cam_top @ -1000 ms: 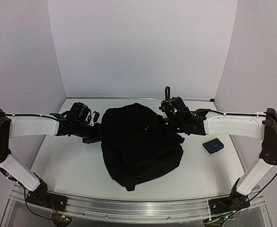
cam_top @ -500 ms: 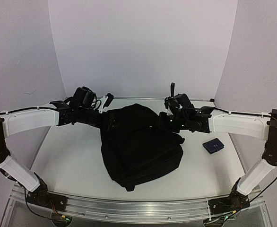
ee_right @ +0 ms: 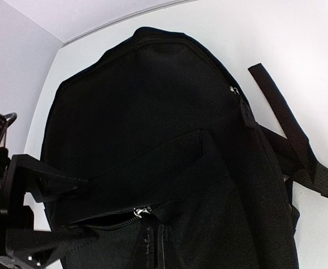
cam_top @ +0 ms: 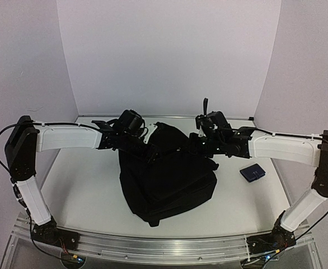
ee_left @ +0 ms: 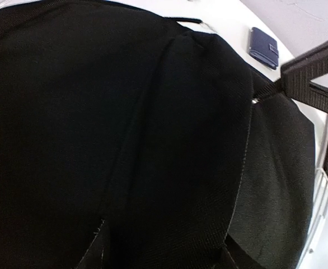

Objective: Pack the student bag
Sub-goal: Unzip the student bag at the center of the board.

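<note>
The student bag (cam_top: 167, 174), a large black backpack, lies in the middle of the table. It fills the left wrist view (ee_left: 125, 140) and shows in the right wrist view (ee_right: 153, 112). My right gripper (cam_top: 194, 147) is at the bag's upper right. It is shut on the zipper pull (ee_right: 139, 212), whose tab runs taut toward the camera; the left wrist view shows the same pull (ee_left: 257, 97). My left gripper (cam_top: 151, 155) is on the bag's upper left. In the right wrist view it (ee_right: 91, 206) is open, its fingers spread beside the partly opened zipper. Its own fingertips show at the bottom of its wrist view.
A small dark blue pouch (cam_top: 253, 172) lies on the table right of the bag, also in the left wrist view (ee_left: 263, 45). A black shoulder strap (ee_right: 287, 134) lies on the white table beside the bag. Walls enclose the table on three sides.
My left arm has swung right from the bag's left side onto its upper left part. My right gripper rose slightly, then stayed still on the bag's upper right.
</note>
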Available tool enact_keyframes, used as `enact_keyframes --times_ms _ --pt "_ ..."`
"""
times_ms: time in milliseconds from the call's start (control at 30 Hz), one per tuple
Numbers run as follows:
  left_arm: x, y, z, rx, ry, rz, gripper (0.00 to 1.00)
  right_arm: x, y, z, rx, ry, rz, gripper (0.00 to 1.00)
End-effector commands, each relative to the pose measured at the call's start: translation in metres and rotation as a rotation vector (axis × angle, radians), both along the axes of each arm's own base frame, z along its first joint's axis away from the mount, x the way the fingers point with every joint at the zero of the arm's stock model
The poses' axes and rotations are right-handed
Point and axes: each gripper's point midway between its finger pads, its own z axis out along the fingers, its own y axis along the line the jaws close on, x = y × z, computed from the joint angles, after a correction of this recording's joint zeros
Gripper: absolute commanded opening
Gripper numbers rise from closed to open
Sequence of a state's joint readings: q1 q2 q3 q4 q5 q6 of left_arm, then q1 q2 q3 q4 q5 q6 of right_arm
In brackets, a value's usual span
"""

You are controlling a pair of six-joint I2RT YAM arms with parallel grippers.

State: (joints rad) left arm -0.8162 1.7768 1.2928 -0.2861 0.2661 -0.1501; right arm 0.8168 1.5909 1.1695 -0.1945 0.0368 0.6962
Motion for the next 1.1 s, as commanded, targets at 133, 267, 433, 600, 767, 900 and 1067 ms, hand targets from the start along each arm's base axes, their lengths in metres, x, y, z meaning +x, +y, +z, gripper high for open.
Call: enact_keyframes --times_ms 133,267,433,600,767,900,1067 --pt "0.028 0.013 0.031 -0.016 -0.120 0.135 0.48 0.004 -0.024 0.024 0.002 -0.075 -0.094 0.00" --pt "0.027 0.016 0.029 -0.013 -0.121 0.142 0.32 0.004 -0.029 0.020 -0.013 -0.067 -0.110 0.00" --pt "0.029 0.025 0.027 0.007 -0.128 0.180 0.02 0.010 -0.049 0.016 -0.040 -0.060 -0.179 0.00" --pt "0.025 0.044 0.022 0.043 -0.117 0.253 0.00 0.019 -0.073 0.011 -0.073 -0.057 -0.250 0.00" --pt "0.011 0.053 0.017 0.031 -0.047 0.275 0.00 0.030 -0.066 0.009 -0.101 -0.061 -0.227 0.00" --pt "-0.009 0.046 0.019 -0.039 0.044 0.253 0.00 0.049 -0.052 0.011 -0.135 -0.088 -0.201 0.00" --pt "-0.037 0.030 0.023 -0.104 0.113 0.240 0.00 0.081 -0.031 0.014 -0.146 -0.127 -0.175 0.00"
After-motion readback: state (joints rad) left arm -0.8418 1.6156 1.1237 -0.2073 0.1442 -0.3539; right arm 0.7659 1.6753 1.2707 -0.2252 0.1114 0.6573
